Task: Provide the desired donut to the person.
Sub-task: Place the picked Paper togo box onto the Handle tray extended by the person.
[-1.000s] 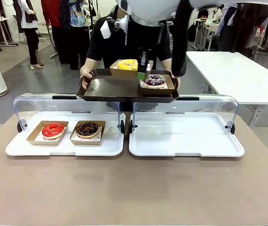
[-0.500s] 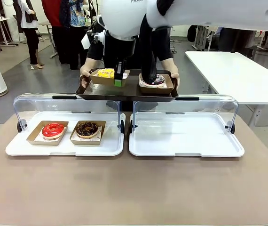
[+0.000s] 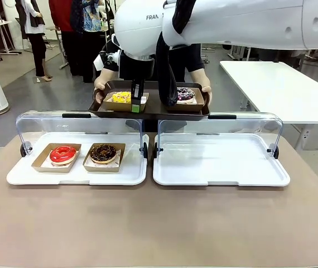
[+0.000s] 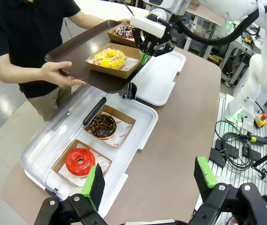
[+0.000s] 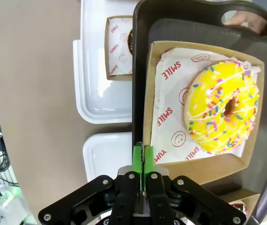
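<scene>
The front camera faces across the brown worktop (image 3: 159, 223), while both wrist cameras look down, all sharing the dark brown plastic tray (image 3: 148, 109).

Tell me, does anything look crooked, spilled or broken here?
Nothing stands out. Both donuts on the brown tray sit flat in their boxes, like the two in the left case; the right hand pinches the yellow donut's box.

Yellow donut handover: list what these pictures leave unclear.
- Front view: the right arm covers the person's upper body and part of the tray.
- Right wrist view: the right gripper is shut on the yellow donut's box wall; whether the box rests on the tray cannot be told.
- Right wrist view: the chocolate donut is mostly behind the tray.
</scene>
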{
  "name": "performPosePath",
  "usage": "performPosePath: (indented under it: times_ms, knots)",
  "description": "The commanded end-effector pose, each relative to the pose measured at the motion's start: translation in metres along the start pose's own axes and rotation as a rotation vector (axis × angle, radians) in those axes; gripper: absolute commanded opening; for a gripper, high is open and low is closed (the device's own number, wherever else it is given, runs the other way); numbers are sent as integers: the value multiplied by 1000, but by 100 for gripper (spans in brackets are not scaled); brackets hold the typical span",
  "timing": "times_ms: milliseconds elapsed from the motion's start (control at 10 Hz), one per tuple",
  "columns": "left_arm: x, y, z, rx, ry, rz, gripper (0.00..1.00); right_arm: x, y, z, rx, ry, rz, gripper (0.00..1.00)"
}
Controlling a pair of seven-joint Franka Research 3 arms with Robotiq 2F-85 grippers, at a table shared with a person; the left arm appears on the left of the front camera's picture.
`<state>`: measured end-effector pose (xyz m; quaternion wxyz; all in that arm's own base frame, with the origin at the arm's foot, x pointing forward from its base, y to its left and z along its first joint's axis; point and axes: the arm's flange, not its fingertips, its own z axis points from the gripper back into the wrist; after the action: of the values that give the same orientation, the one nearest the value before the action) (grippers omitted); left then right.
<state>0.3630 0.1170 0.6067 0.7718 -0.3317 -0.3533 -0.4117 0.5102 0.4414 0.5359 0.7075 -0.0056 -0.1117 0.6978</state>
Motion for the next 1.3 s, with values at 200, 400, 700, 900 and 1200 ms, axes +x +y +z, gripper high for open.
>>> performPosePath:
  times_ms: [200,400,700,900,1200]
  knots:
    - [0,-1,2,-6,-8,2,100,0,-15,-12,-23,33,15,2]
    - [0,-1,2,-6,-8,2,100,-3,-23,-15,-19,22,14,2]
    - [0,-1,2,-6,-8,2,100,-3,-22,-12,-28,18,27,63]
    - [0,-1,2,-6,-8,2,100,0,-22,-9,-36,15,33,100]
    - [0,-1,2,-6,-8,2,100,2,-22,-8,-47,13,38,93]
